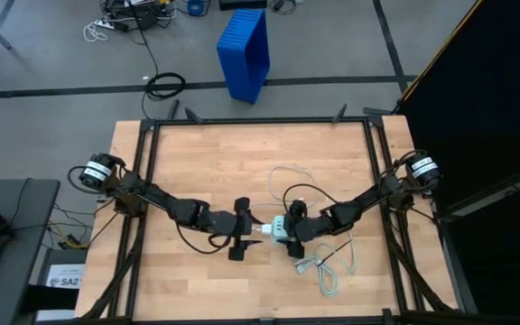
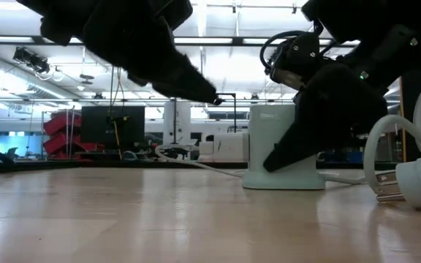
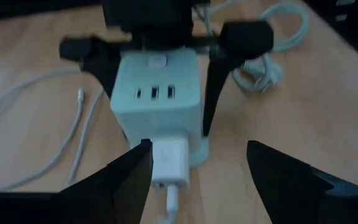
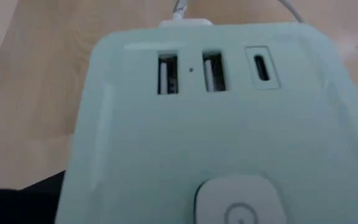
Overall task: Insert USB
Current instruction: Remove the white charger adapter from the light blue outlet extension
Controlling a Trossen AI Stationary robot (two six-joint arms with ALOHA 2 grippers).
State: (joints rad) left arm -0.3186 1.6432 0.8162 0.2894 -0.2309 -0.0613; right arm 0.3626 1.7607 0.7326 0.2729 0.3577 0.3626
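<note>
The pale green-white charger block [image 1: 279, 227] stands on its base on the table's middle, with its row of ports [image 4: 210, 71] on the upper face. My right gripper [image 1: 291, 231] is shut on it from the table's right. The USB's white plug [image 3: 169, 162] meets the block's side that faces my left gripper [image 3: 197, 155]. This gripper is open, level at the block's left, and the plug sits below and just ahead of its fingertips. The plug's cable [image 3: 173, 202] runs back under the gripper. Another thin cable end [image 3: 79, 94] lies loose on the wood. My right gripper holds the charger block between its two fingers, one finger [image 3: 101, 62] on one side wall and the other finger [image 3: 215, 87] on the opposite wall [image 3: 194, 106]. The fingers slant down from the table's right. The block stays upright, its base [image 2: 282, 179] on the table.
A thicker bundled white cord with a grey plug [image 1: 319, 269] lies near the right arm, large in the low view [image 2: 408, 183]. Thin cable loops [image 1: 283, 176] lie beyond the block. Bare wood [image 1: 197, 153] spreads to the far left. A blue bin [image 1: 245, 54] stands on the floor.
</note>
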